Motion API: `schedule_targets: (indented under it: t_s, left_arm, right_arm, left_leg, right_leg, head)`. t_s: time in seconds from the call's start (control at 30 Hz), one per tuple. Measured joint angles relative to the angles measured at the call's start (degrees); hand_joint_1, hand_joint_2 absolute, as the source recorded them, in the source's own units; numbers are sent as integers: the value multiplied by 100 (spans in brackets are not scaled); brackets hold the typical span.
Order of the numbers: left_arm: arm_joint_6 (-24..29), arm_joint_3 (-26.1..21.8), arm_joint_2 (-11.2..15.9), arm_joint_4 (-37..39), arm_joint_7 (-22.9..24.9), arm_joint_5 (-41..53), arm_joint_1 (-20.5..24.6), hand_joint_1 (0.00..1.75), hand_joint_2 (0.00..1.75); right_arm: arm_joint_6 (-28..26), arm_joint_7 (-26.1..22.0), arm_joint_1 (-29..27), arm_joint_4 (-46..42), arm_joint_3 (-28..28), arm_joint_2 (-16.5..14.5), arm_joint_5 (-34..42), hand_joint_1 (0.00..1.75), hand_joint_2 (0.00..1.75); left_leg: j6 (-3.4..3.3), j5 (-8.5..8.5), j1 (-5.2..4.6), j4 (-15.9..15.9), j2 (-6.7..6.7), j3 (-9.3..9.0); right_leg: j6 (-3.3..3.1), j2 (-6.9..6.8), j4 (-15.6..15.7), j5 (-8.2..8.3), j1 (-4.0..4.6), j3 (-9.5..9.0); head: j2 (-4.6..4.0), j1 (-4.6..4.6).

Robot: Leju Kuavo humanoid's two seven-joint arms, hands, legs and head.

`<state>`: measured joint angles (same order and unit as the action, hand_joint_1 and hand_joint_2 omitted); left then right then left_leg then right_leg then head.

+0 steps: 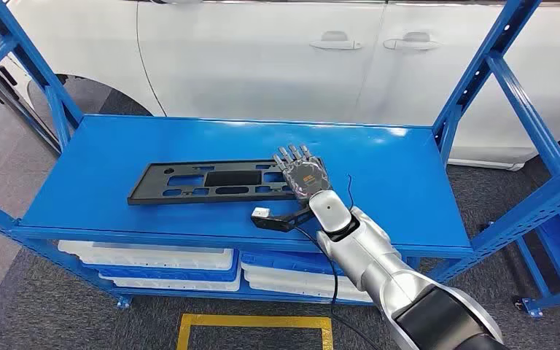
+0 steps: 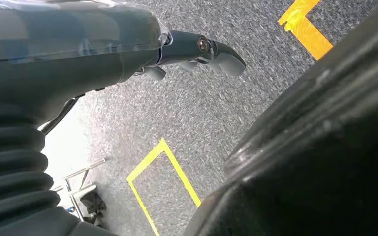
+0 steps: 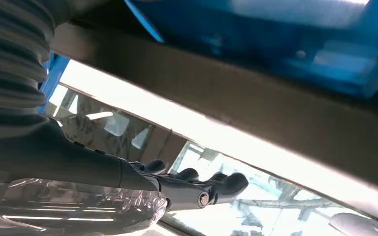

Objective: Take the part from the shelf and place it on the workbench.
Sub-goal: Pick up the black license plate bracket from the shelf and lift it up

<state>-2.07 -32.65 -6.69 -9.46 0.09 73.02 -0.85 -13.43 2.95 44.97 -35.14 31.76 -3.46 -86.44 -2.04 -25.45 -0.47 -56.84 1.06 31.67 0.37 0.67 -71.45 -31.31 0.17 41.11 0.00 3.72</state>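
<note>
right hand [image 1: 303,172] is out over the blue shelf [image 1: 408,197], back of the hand up, fingers [image 1: 294,153] stretched forward and apart, lying flat over the right end of the black part [image 1: 189,183]. can't tell if the hand actually presses on the part or sits just above it; nothing is wrapped in the fingers, so it reads as released. thumb is hidden under the palm in the head view. in the right wrist view the same hand [image 3: 197,187] shows extended dark fingers, with the long dark edge of the part running across close by.

the part is a long flat black plate with rectangular cutouts, lying flat on the top deck of the shelf, roughly mid-deck, long side parallel to the front edge. a small black bracket with a white tip [image 1: 270,217] juts from the wrist, near the front edge.

left hand [image 2: 197,49] is over grey carpet with yellow floor tape [image 2: 167,172], holding nothing; finger spread can't be made out.

white trays [image 1: 153,259] on the lower deck, white car [image 1: 277,51] behind the shelf.
</note>
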Motion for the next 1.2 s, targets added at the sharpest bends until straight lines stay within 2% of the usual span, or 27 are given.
schedule_targets:
  t_s: [0.03, 0.07, 0.1, 0.13, 0.17, 0.2, 0.23, 0.27, 0.37, 0.43, 0.47, 0.53, 0.57, 0.6, 0.63, 0.7, 0.73, 0.77, 0.8, 0.87, 0.93, 1.0, 1.07, 1.1, 1.13, 1.17, 1.2]
  left_arm:
    - [0, 0, 0, 0, 0, 0, 0, 0, 0]
    - [-1, 0, 0, 0, -1, 0, 0, 0, 0]
    - [-1, 0, 0, 0, -1, 0, 0, 0, 0]
    - [-1, 0, 0, 0, -3, 0, 0, 0, 0]
    - [-1, 0, 0, 0, -8, 0, 1, 0, 0]
    - [-1, 0, 0, 0, -11, 0, 1, 0, 0]
    - [-1, 0, 0, 0, -15, 0, 2, 0, 0]
    - [-1, 0, 2, -1, -19, 0, 2, 0, 0]
    - [1, 0, 16, -3, -31, -2, 0, 0, 0]
    - [1, 0, 24, -4, -38, -7, -1, 0, 0]
    - [1, 0, 27, -4, -45, -12, 1, 0, 0]
    - [3, 0, 26, -4, -106, -29, 3, 0, 0]
    - [7, 0, 27, -4, -147, -37, 3, 0, 0]
    - [11, 0, 28, -5, -179, -43, 3, 0, 0]
    - [14, 0, 29, -5, -180, -46, 3, 0, 0]
    - [10, 0, 30, -7, -130, -48, -1, 0, 0]
    - [7, 0, 31, -7, -105, -48, -9, 0, 0]
    - [4, 0, 31, -7, -92, -48, -15, 0, 0]
    - [2, 0, 31, -7, -87, -48, -19, 0, 0]
    - [1, 0, 28, -7, -83, -48, -18, 0, 0]
    - [1, 0, 24, -7, -83, -48, -17, 0, 0]
    - [1, 0, 21, -7, -83, -48, -15, 0, 0]
    - [1, 0, 20, -7, -83, -48, -15, 0, 0]
    - [1, 0, 20, -7, -83, -48, -16, 0, 0]
    - [1, 0, 20, -7, -83, -48, -16, 0, 0]
    - [1, 0, 20, -7, -83, -48, -16, 0, 0]
    - [1, 0, 20, -7, -83, -48, -16, 0, 0]
  right_arm:
    - [-5, -42, -7, 14, -4, 5, 12, 0, 175]
    - [-13, -84, -13, 25, -7, 8, 22, 10, 175]
    - [-28, -162, -20, 43, -13, 15, 42, 41, 175]
    - [-48, -249, -23, 55, -15, 18, 61, 75, 175]
    - [-70, -329, -22, 60, -16, 19, 79, 117, 175]
    - [-90, -401, -19, 60, -17, 19, 96, 148, 175]
    - [-107, -468, -17, 60, -17, 19, 111, 159, 175]
    - [-117, -515, -19, 60, -16, 19, 123, 166, 175]
    - [-123, -600, -22, 59, -15, 19, 148, 166, 175]
    - [-123, -627, -10, 52, -15, 13, 157, 162, 175]
    - [-124, -640, -5, 49, -15, 10, 164, 158, 175]
    - [-135, -663, -4, 48, -14, 10, 184, 151, 175]
    - [-151, -672, -6, 49, -13, 10, 196, 149, 175]
    - [-170, -677, -7, 49, -11, 10, 203, 148, 175]
    - [-188, -679, -6, 49, -10, 10, 208, 148, 175]
    - [-204, -677, 1, 49, -9, 9, 210, 148, 175]
    - [-204, -671, 6, 49, -9, 8, 210, 148, 175]
    - [-205, -665, 10, 49, -9, 8, 210, 149, 175]
    - [-207, -659, 12, 49, -9, 9, 209, 150, 175]
    - [-212, -653, 20, 49, -9, 9, 209, 151, 175]
    - [-214, -652, 31, 49, -9, 8, 210, 150, 175]
    - [-213, -651, 33, 50, -8, 9, 210, 151, 175]
    - [-212, -649, 14, 51, -8, 10, 210, 152, 175]
    - [-210, -647, 4, 51, -8, 10, 210, 152, 175]
    - [-209, -645, -2, 51, -7, 10, 210, 152, 175]
    - [-208, -643, -1, 51, -7, 10, 211, 152, 175]
    - [-207, -641, 5, 51, -7, 10, 212, 152, 175]
  left_leg:
    - [0, 0, 0, -4, 0, 3]
    - [1, 0, 0, -7, 1, 5]
    - [3, -3, 0, -14, 2, 6]
    - [10, -9, 1, -23, 3, 2]
    - [21, -21, 2, -34, 5, -6]
    - [38, -36, 0, -48, 9, -11]
    - [60, -52, -10, -68, 17, -9]
    - [85, -64, -18, -82, 25, 0]
    - [169, -80, -28, -83, 35, 22]
    - [232, -203, -23, -251, 29, 98]
    - [261, -345, -18, -506, 26, 219]
    - [310, -689, -7, -1276, 32, 583]
    - [325, -791, -10, -1608, 37, 728]
    - [331, -787, -16, -1754, 40, 775]
    - [327, -669, -19, -1668, 41, 710]
    - [293, -253, -19, -945, 22, 359]
    - [268, -107, -26, -559, 3, 187]
    - [235, -40, -32, -282, -9, 73]
    - [203, -34, -38, -136, -16, 27]
    - [137, -47, -32, -79, 3, 29]
    - [84, -11, -3, -43, 2, 30]
    - [37, 7, 13, -22, -11, 32]
    - [14, 8, 12, -28, -17, 49]
    - [13, 8, 13, -31, -16, 53]
    - [16, 6, 13, -36, -11, 51]
    - [22, 1, 14, -41, -5, 42]
    - [35, -9, 14, -51, 3, 31]
  right_leg:
    - [9, -2, -173, -45, -7, 87]
    - [16, -3, -250, -41, -16, 129]
    - [29, -7, -352, -18, -32, 184]
    - [36, -11, -213, 116, -46, 119]
    - [36, -14, 156, 327, -57, -61]
    - [25, -11, 583, 496, -62, -274]
    - [2, -5, 946, 622, -56, -445]
    - [-28, 2, 1175, 677, -49, -548]
    - [-132, 7, 1267, 679, -41, -564]
    - [-198, 1, 1305, 694, -68, -585]
    - [-223, -3, 1322, 700, -80, -598]
    - [-248, -9, 1325, 694, -76, -608]
    - [-254, -10, 1324, 688, -72, -618]
    - [-258, -8, 1323, 681, -69, -633]
    - [-259, -5, 1321, 673, -66, -654]
    - [-248, 2, 1317, 656, -56, -691]
    - [-235, 5, 1311, 652, -41, -692]
    - [-214, 7, 1306, 655, -25, -675]
    - [-190, 9, 1303, 664, -10, -649]
    - [-130, 7, 1302, 687, 4, -604]
    - [-63, 2, 1183, 608, -2, -553]
    - [1, -4, 666, 308, -26, -317]
    - [40, -10, -103, -29, -48, 55]
    - [49, -14, -351, -91, -55, 176]
    - [53, -18, -372, -31, -63, 184]
    - [50, -22, -165, 123, -70, 79]
    - [41, -24, 243, 339, -77, -129]
  head:
    - [0, 0]
    - [0, 0]
    - [0, 0]
    - [0, 0]
    - [0, 0]
    - [0, 0]
    - [0, 1]
    - [0, 1]
    - [0, 2]
    - [0, 2]
    - [0, 2]
    - [0, 2]
    - [0, 2]
    - [0, 2]
    - [0, 2]
    - [0, 2]
    - [0, 2]
    - [0, 2]
    - [0, 2]
    - [0, 2]
    - [0, 2]
    - [0, 1]
    - [0, 1]
    - [0, 1]
    - [0, 0]
    - [0, 0]
    - [0, 0]
